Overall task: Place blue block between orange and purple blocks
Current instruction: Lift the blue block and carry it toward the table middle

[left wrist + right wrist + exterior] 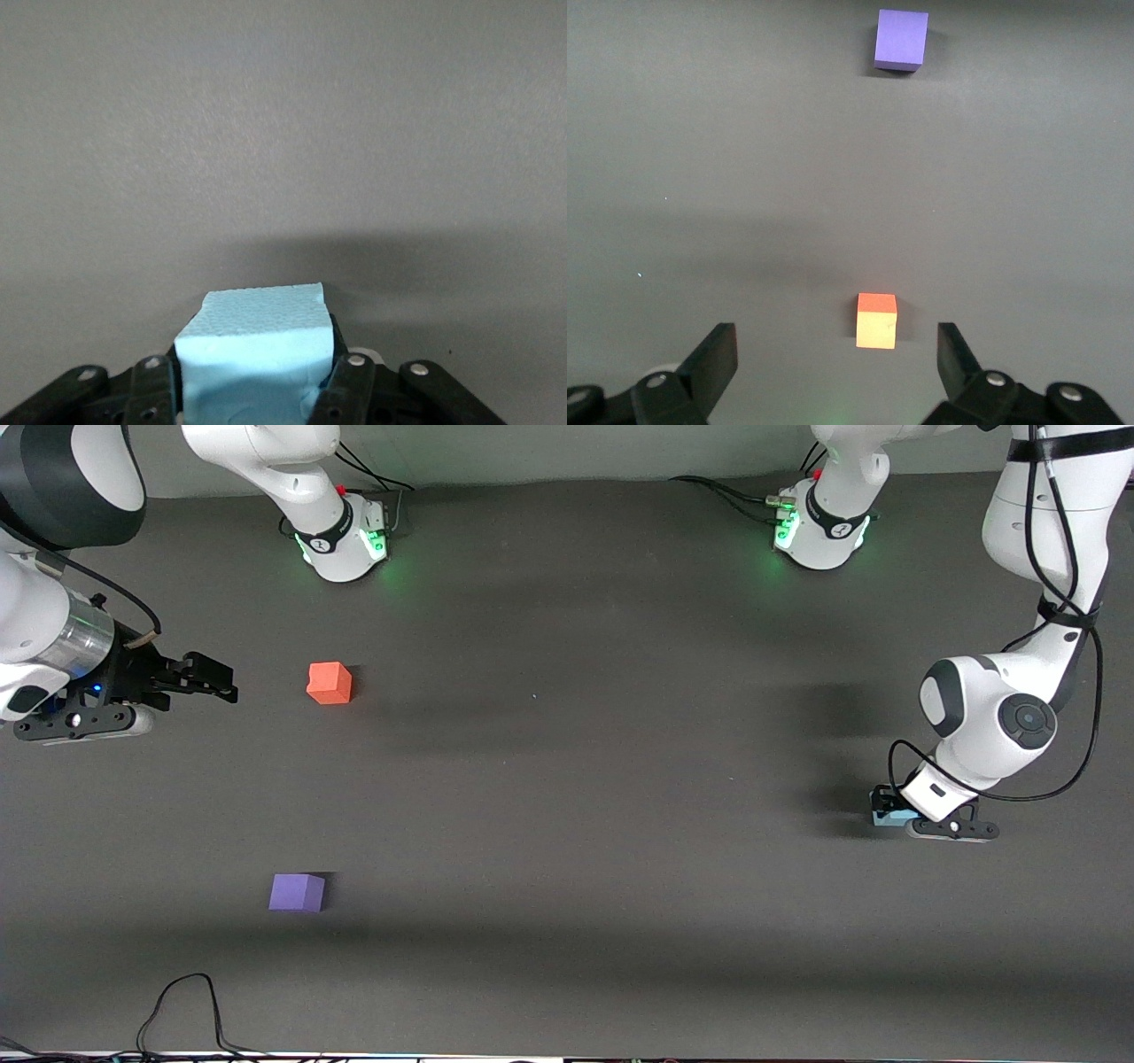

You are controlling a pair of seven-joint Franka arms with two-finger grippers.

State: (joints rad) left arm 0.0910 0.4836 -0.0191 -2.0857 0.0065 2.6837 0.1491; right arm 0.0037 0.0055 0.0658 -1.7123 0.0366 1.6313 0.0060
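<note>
The left gripper (889, 812) is down at the table (567, 797) toward the left arm's end, its fingers (347, 390) closed on either side of the blue block (255, 350). In the front view only a sliver of the pale blue cube (888, 817) shows under the wrist; whether it rests on the surface or is lifted slightly off it cannot be told.

The right gripper (217, 677) waits toward the right arm's end, spread wide and holding nothing. Its fingers (713, 359) stand well apart in the right wrist view, with the orange block (877, 320) seen between them but farther off, untouched.

The orange block (330, 683) sits on the table well below the right gripper. The purple block (297, 892) lies nearer to the front camera than the orange one, well apart from it, with bare grey tabletop between the two. A broad stretch of open table also separates both cubes from the blue block. A black cable (182, 1010) loops along the table edge nearest the camera, near the purple block but apart from it.
</note>
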